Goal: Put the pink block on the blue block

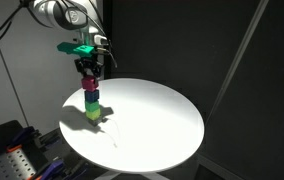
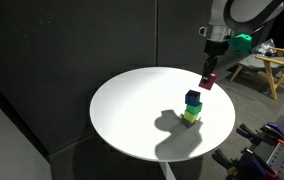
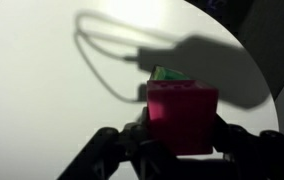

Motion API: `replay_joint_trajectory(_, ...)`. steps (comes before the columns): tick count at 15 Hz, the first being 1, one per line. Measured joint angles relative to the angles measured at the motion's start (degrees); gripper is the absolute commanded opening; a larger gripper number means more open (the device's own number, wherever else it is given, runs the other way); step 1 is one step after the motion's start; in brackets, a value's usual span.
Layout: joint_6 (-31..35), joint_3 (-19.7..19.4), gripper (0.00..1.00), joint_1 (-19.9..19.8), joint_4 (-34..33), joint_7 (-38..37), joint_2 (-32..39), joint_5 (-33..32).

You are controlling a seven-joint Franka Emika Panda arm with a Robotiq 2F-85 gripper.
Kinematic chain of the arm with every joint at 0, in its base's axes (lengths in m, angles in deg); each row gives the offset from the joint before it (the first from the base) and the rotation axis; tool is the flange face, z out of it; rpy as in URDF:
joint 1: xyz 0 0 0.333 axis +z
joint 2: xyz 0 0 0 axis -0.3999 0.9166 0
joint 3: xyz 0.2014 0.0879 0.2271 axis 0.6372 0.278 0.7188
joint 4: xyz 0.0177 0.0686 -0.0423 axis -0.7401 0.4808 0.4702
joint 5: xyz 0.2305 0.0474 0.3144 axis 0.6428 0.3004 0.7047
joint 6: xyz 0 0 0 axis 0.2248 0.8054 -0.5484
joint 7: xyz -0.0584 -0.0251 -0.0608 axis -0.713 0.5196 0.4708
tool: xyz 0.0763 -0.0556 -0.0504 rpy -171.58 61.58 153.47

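Gripper (image 3: pixel 182 132) clamps the pink block (image 3: pixel 180 108), its faces level, clear of the blue block (image 2: pixel 192 98).

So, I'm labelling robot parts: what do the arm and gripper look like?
The arm is white with rounded segments and darker joints. A bright green bracket sits at the wrist, above a black gripper with chunky black fingers. No markings are legible.

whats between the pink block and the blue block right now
Nothing; in an exterior view the pink block, in the gripper, hangs clear of the blue block.
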Motion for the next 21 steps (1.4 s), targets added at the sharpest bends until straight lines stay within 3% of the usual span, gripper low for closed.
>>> replay_joint_trajectory(21, -2.35, 2.24, 0.30, 1.45, -6.64, 0.00, 8.08, 0.00)
